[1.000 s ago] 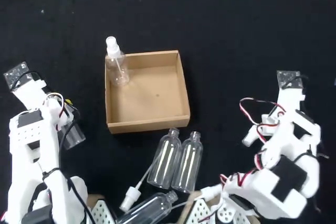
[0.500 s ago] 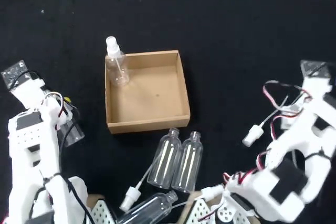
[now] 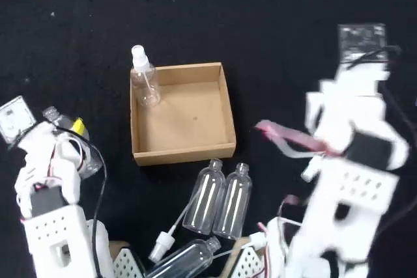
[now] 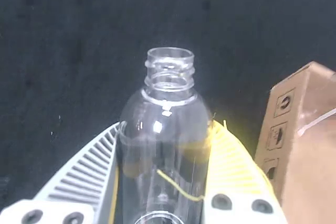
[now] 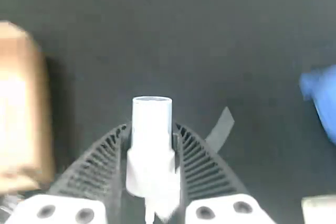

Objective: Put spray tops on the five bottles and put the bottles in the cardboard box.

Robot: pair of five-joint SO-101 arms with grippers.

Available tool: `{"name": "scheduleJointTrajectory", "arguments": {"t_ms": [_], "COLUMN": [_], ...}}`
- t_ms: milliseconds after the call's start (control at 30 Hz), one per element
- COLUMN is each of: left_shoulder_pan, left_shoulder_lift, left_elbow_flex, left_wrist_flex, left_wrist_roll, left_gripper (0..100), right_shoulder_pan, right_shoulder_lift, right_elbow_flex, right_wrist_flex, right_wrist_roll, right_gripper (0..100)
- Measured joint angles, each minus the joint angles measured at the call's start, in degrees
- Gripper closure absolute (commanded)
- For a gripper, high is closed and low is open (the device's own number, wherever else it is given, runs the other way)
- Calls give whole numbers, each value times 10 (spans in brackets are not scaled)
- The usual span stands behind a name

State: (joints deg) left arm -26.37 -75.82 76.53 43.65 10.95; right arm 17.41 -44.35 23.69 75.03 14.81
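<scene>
The left pincer (image 4: 165, 125) is clamped on a clear bottle (image 4: 165, 145). One finger presses on each side of the bottle's round body. The bottle's open neck sticks out past the fingertips and has no top on it. A yellow pad shows on the inside of one finger, right against the bottle.

The right pincer (image 5: 152, 127) is squeezed tight on a white top (image 5: 151, 145). The top sits between the two ribbed fingers, and its round end pokes out past the fingertips.

The box (image 3: 186, 153) sits on the black table (image 3: 293, 43), near the left pincer, on the side toward the other arm. One corner of the box is just beside the left pincer's held bottle. The right pincer is well apart from the box, on its other side.

A capped bottle (image 3: 144, 83) is in the box, in the corner far from both arms' bases. It has a white top on it.

Two bare bottles (image 3: 220, 198) lie side by side, touching, just outside the box, between the two arms. A fourth bottle (image 3: 182, 258) lies closer to the arms' bases. A loose top (image 3: 163, 245) with a thin tube lies beside it.
</scene>
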Motion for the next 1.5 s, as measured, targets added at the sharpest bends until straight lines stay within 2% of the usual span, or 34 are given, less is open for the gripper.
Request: {"name": "scheduleJointTrajectory", "arguments": {"t_ms": [100,300,400,600,800,900,1067,1233,1500], "left_shoulder_pan": [23,120,151,187,229,238,280,334,375], "left_shoulder_lift": [-82,-246,-279,-279,-278,-278,-278,-278,-278], "left_elbow_flex": [23,88,98,138,192,192,194,194,194], "left_wrist_flex": [0,1,-9,-86,-192,-235,-275,-279,-280], "left_wrist_roll": [0,0,0,0,0,0,0,0,0], "left_gripper": [971,968,967,967,970,970,970,970,970], "right_shoulder_pan": [-108,-286,-348,-446,-488,-491,-492,-492,-494], "right_shoulder_lift": [-60,-106,-106,-107,-107,-107,-107,-107,-107], "right_elbow_flex": [-18,-38,-38,-6,88,106,108,108,108], "right_wrist_flex": [-40,-154,-215,-388,-618,-688,-707,-710,-710], "right_wrist_roll": [-58,-137,-157,-172,-172,-172,-172,-172,-172], "right_gripper": [988,987,987,987,988,988,988,987,985]}}
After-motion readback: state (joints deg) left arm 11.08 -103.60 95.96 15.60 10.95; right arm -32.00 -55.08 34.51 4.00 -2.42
